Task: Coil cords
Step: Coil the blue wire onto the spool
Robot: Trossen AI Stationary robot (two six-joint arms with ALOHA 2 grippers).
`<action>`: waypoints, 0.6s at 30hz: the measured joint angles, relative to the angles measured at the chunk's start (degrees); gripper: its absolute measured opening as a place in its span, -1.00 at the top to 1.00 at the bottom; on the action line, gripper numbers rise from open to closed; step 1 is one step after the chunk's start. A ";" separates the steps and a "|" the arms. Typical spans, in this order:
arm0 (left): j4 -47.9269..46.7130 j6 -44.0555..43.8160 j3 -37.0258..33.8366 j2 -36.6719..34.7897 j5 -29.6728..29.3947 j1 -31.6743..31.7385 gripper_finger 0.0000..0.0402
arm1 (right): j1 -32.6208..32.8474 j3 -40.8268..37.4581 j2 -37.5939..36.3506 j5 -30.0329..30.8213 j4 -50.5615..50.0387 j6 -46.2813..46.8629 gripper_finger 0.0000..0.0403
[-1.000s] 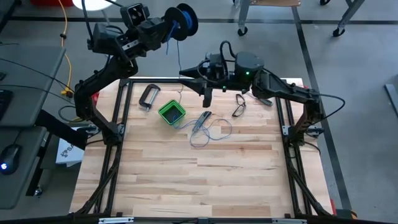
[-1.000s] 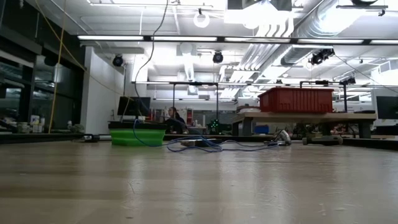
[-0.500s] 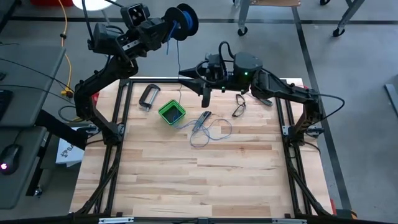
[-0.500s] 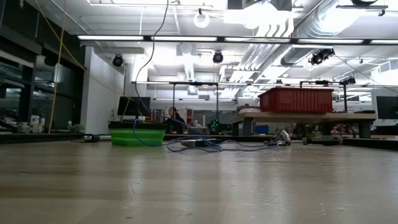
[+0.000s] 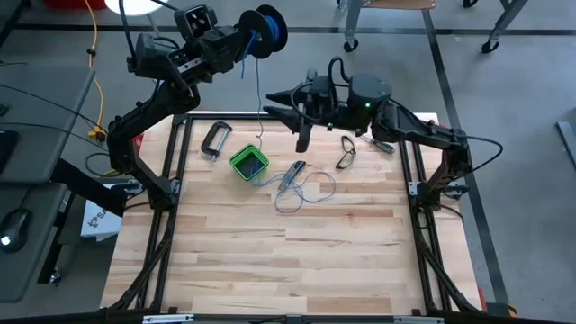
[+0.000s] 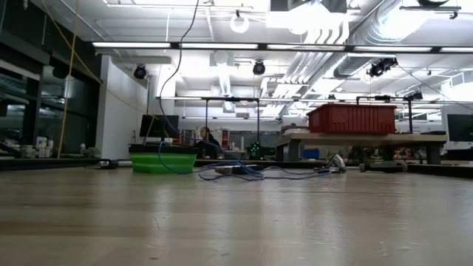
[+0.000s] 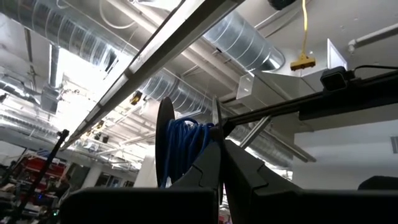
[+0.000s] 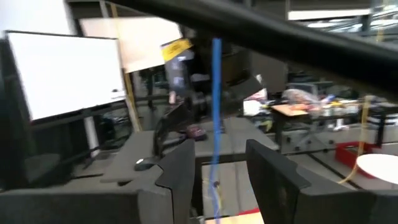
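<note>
Left gripper (image 5: 245,36): closed on the spool (image 5: 268,27), held high beyond the table's far edge (image 5: 225,118). Right gripper (image 5: 281,101): fingers apart, wire (image 5: 260,85) hanging just beyond their tips. Loose wire loops beside green box (image 5: 248,163); near half of table bare.

The high cam is looking straight down from well above, taking in the whole table (image 5: 297,252). The low cam is sitting right at tabletop level, staring across into the room. Both are catching the green box (image 5: 248,163) near the far edge. The left wrist cam is pointing up at the ceiling, tight on the spool (image 7: 183,146). The right wrist cam is facing out over the floor.
</note>
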 joint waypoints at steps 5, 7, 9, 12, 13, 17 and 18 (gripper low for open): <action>-0.04 0.00 -0.01 0.00 -0.12 0.00 1.00 | -0.16 0.00 0.20 0.39 0.00 0.55 0.32; -0.04 0.00 -0.02 0.00 -0.23 0.00 1.00 | -0.16 0.00 0.24 -0.84 0.23 1.56 0.32; -0.07 0.00 -0.02 0.00 -0.75 -0.02 1.00 | -0.16 0.00 0.45 -1.59 0.72 1.67 0.32; -0.15 0.00 -0.01 0.00 -1.20 -0.02 1.00 | -0.15 0.00 0.64 -1.69 0.85 2.17 0.32; -0.30 0.00 -0.01 0.00 -1.22 -0.02 1.00 | -0.14 0.00 0.86 -1.90 0.89 2.74 0.32; -0.57 0.00 0.00 0.04 -1.27 -0.21 1.00 | -0.14 0.00 1.82 -2.03 1.15 3.48 0.32; -0.55 0.04 -0.02 0.04 -1.31 -0.36 1.00 | -0.14 0.00 2.06 -2.03 1.06 3.54 0.32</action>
